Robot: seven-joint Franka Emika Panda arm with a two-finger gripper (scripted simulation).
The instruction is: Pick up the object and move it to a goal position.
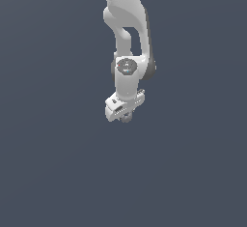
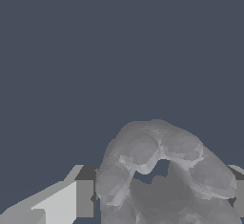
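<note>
The object [image 2: 143,149] is a grey lumpy, rounded shape with a central hole. In the wrist view it fills the space between my two fingers [image 2: 85,198]. In the exterior view it shows as a tiny grey lump [image 1: 127,119] just under my white gripper [image 1: 125,116]. My gripper [image 2: 162,200] is shut on the object and holds it in the air, well above the ground. The arm hangs down from the top of the exterior view.
A plain dark blue-grey ground [image 1: 58,173] fills both views. No other object, container or goal marker shows.
</note>
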